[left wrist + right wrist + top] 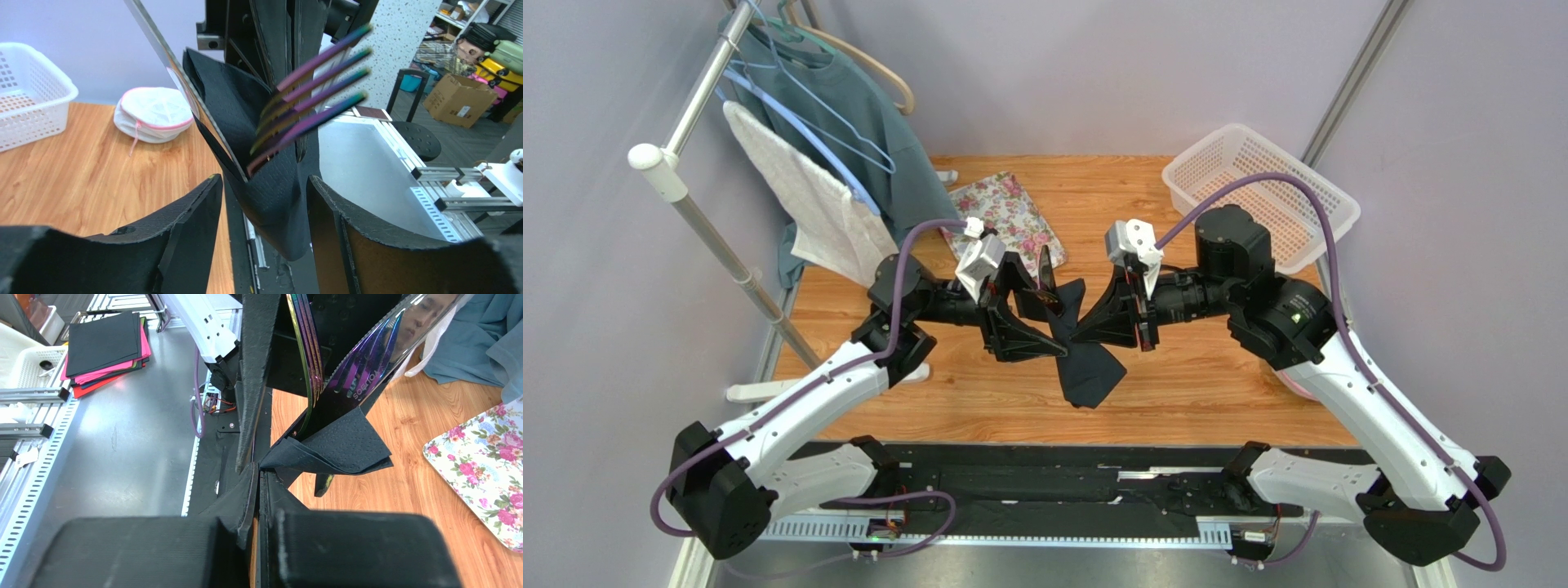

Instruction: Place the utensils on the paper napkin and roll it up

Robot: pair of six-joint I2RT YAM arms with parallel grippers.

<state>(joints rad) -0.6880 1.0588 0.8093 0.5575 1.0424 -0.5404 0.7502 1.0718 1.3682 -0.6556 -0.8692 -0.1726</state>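
Note:
The black paper napkin (1090, 368) hangs above the table between my two grippers, folded round the utensils. In the left wrist view the purple fork (313, 86) sticks out of the napkin (276, 190) tines up, and the grey knife (159, 43) stands beside it. My left gripper (264, 184) is open, its fingers either side of the napkin's lower fold with a gap on the left. My right gripper (259, 471) is shut on a corner of the napkin (334, 450); the fork (305, 343) and the shiny knife blade (374, 361) rise behind it.
A floral tray (1004, 218) lies at the back of the wooden table and a white basket (1259, 184) at the back right. A clothes rack (707, 208) with garments stands at the left. A white and pink pouch (153, 113) sits near the basket.

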